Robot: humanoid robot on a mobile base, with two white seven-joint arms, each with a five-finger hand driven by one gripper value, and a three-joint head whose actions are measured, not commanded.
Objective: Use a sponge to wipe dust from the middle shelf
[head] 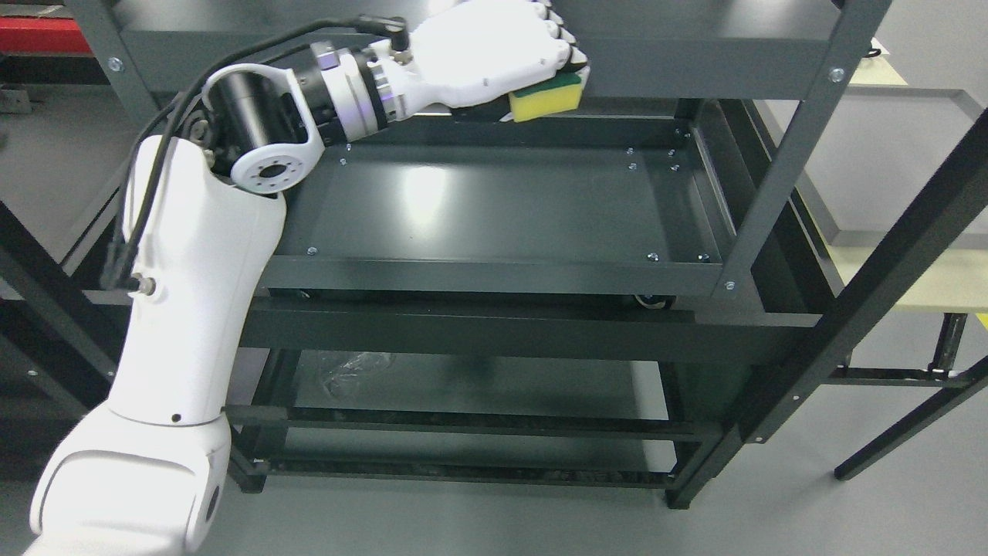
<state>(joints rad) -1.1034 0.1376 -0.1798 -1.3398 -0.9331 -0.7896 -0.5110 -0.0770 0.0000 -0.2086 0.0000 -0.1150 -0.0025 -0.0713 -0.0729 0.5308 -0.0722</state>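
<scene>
The white left hand [494, 54] has its fingers [557, 35] curled down over the top of a rectangular yellow sponge with a green scouring layer [546, 99], grasping it from above, thumb side hidden beneath the palm. One sponge, one hand in view; the right arm does not show. The sponge hangs under the fingers in the air in front of the rack, clear of the dark grey metal middle shelf [494, 205] and nearer the camera than the front lip of the dark grey top shelf [695, 77]. The white left forearm [197, 270] rises from the lower left corner, bends at a black and white elbow joint [258, 135], and then the wrist [355, 85] reaches rightward and slightly up, so the hand lies nearly level, palm down, knuckles to the camera. A black cable [262, 50] loops from the upper forearm over the elbow to the wrist. The rack shows three shelves counted top to bottom, the lowest shelf [478, 386] dim and shadowed near the grey floor [494, 525]. To the right stands a pale yellow bench with black legs [911, 278], well apart from the hand.
</scene>
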